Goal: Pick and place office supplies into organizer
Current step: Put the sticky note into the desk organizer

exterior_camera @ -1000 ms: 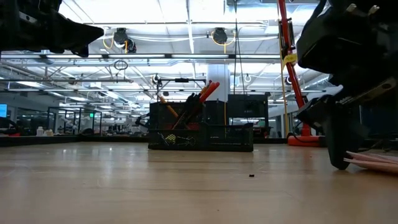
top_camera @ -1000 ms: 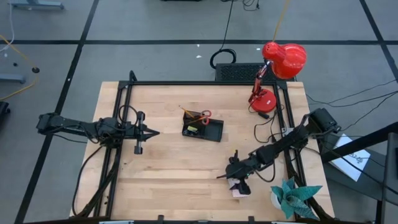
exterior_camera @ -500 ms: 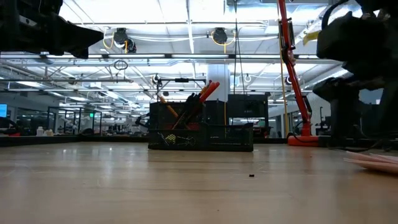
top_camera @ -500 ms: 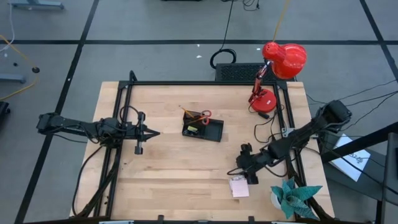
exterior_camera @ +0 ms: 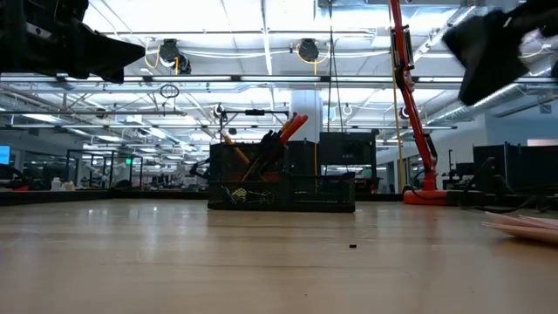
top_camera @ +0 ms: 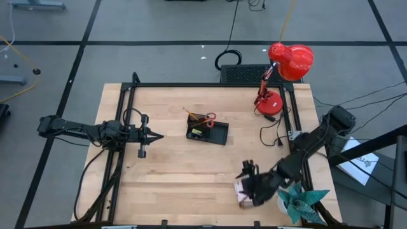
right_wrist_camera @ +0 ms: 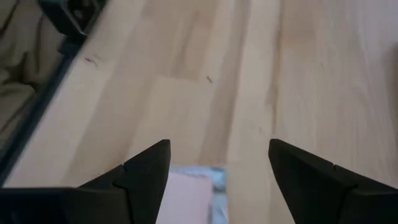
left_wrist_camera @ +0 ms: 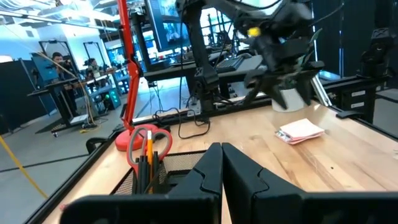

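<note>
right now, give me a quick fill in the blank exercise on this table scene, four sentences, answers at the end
1. The right gripper hangs over the pink sticky-note pad with its fingers ____.
2. The left gripper waits at the table's left side with its fingers ____.
3. The red-handled scissors stand in the black ____.
4. The sticky-note pad lies flat on the ____, outside the organizer.

Missing words: open; shut; organizer; table
</note>
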Tool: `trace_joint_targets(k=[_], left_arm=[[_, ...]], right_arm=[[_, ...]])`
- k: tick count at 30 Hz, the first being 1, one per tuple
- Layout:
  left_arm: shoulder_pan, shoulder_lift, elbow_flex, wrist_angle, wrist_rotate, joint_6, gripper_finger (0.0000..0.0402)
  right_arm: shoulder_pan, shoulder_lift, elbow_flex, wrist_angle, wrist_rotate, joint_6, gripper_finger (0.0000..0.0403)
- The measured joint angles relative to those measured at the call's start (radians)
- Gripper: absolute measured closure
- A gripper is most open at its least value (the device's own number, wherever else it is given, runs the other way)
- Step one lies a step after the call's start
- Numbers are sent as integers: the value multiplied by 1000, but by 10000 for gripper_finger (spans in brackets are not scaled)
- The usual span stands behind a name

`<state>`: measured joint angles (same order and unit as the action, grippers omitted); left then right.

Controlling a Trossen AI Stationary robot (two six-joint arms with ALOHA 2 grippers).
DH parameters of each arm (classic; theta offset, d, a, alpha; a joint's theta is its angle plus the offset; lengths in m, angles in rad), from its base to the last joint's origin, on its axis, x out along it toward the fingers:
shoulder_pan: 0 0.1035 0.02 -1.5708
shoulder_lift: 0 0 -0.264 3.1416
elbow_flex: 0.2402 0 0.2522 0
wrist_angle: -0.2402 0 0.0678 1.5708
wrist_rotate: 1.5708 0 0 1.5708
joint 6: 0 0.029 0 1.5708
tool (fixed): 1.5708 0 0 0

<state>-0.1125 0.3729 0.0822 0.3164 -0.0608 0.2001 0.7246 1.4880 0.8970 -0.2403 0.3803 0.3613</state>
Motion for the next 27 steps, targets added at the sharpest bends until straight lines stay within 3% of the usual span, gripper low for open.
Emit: trace_joint_targets(k=[8, 14, 23, 27], left_arm=[[0, 0, 0, -3, 0, -20, 392], [0, 0, 0, -8, 0, -46, 392], [0, 0, 0, -7, 7, -44, 391], [0, 0, 0, -7, 7, -26, 392]], right_arm=[[137, 246, 251, -256, 189, 83, 138], [194, 387, 384, -433, 201, 202, 138], [197, 416, 431, -532, 299, 228, 138], [149, 372, 431, -551, 265, 172, 138]])
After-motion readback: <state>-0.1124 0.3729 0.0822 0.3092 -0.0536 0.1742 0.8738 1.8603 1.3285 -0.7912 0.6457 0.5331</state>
